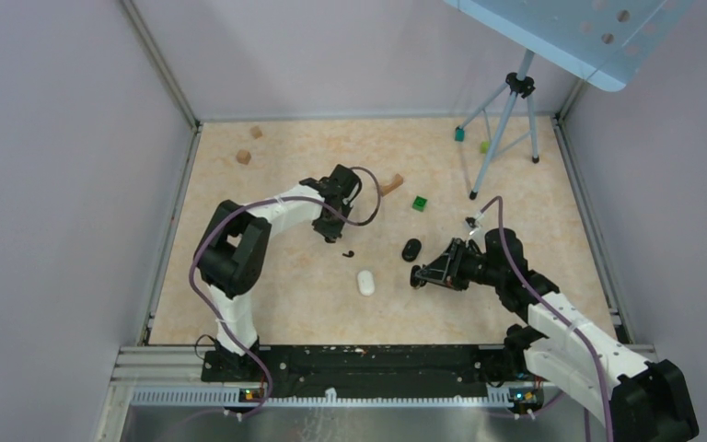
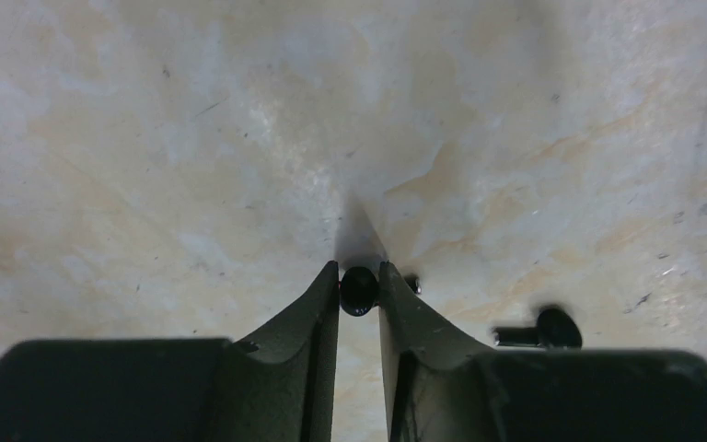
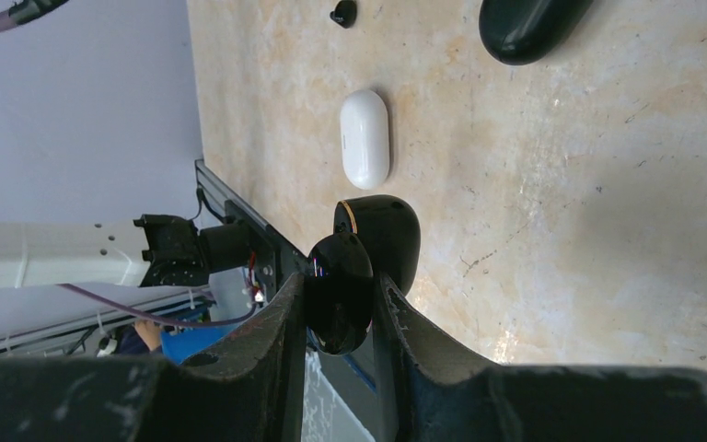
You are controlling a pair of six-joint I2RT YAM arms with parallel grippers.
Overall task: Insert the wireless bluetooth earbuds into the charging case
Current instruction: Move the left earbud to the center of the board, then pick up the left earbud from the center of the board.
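Beyond the white case [image 1: 365,282], pinching a likely slippery earbud [image 2: 359,293] by its bulb in the left hand [image 2: 358,273]; right of that case, clamping the charging case [image 3: 387,235] in the right hand [image 3: 339,282].

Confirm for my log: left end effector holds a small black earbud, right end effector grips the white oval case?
No: the right wrist view shows the right end effector gripping the glossy black charging case; the white oval case lies on the table. The left end effector holds the small black earbud.
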